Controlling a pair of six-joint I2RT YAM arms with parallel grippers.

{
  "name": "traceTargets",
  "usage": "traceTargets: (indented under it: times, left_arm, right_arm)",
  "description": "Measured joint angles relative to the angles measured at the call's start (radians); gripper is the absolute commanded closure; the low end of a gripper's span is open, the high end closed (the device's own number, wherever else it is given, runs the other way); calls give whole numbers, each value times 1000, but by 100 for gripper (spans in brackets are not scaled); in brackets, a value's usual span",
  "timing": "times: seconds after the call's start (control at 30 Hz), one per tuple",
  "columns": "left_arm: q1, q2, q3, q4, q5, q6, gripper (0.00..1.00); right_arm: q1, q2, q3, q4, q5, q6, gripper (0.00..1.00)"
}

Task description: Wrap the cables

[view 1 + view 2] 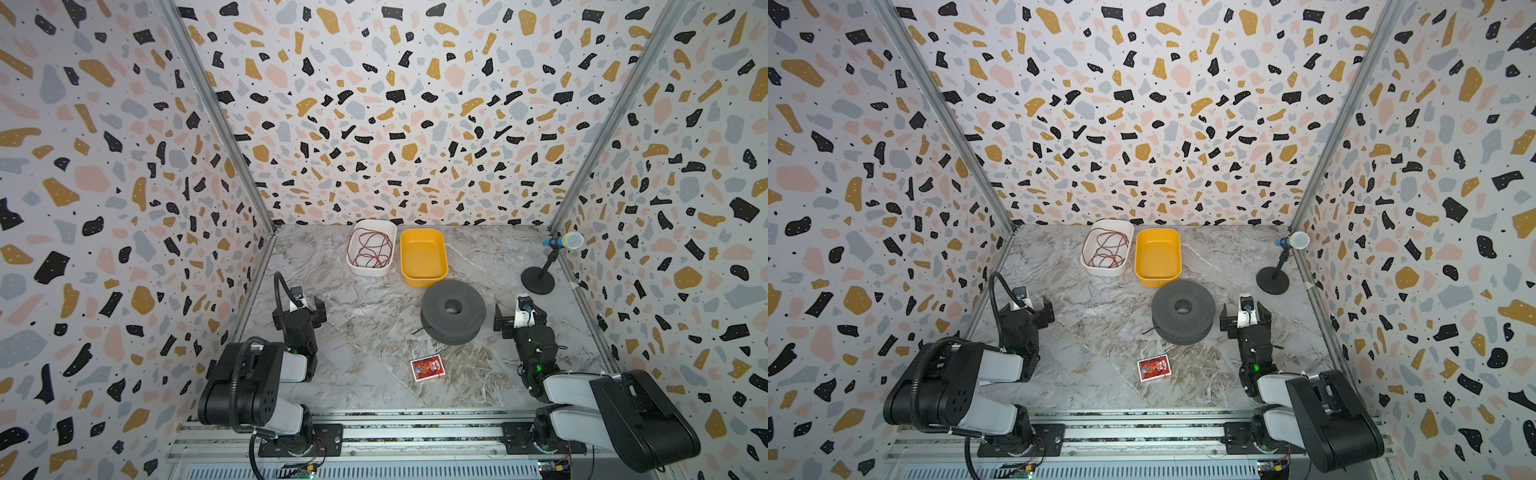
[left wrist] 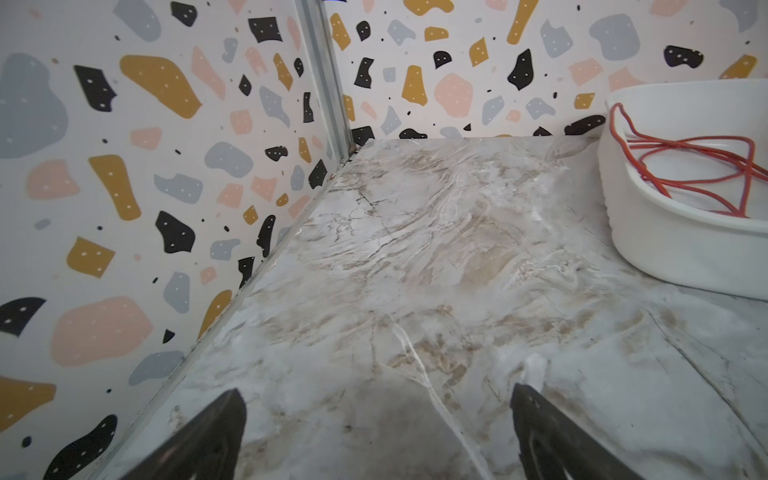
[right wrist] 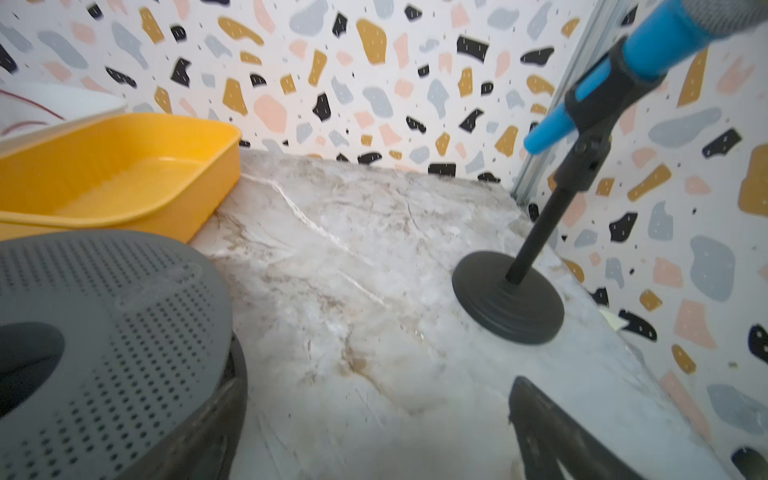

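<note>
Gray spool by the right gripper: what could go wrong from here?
Only a short tail of the black cord shows at the base of the gray spool; thin and dark, it could slip a pinch. The right gripper, open, sits close beside the spool and could shove it into the yellow tub. The microphone stand just beyond that gripper might get knocked.

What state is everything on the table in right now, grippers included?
left gripper, open, holding nothing
right gripper, open, holding nothing
spool, lying flat on one flange
black cord, only a short end shows, poking out at the spool's base
white tub, holds a loose tangle of reddish wire
yellow tub, empty
card pack, lying flat
microphone, clipped tilted in its upright stand
</note>
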Motion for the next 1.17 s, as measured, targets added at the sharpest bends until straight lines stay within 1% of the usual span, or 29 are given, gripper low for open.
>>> traceTargets:
  times: [0.07,0.1,0.13,0.2,0.3,0.4,1.17]
  left_arm:
    - [0,-2,2,10,-18,-14,0]
    - [0,-3,2,10,-26,-18,0]
    - [-1,-3,2,14,-34,-23,1]
    - [-1,-4,2,17,-46,-27,1]
    - [-1,-4,2,18,-56,-34,0]
    - [-1,-4,2,18,-59,-38,1]
    - [-1,-4,2,21,-63,-42,1]
  right_arm:
    - [-32,128,-2,150,-15,-3,1]
    - [-37,194,0,193,-7,-5,1]
    - [-38,220,1,183,-2,-3,1]
    - [-55,204,24,116,-32,3,1]
    - [-108,202,110,71,-72,26,1]
    - [-132,199,143,59,-88,41,1]
    - [-126,197,142,13,-102,51,1]
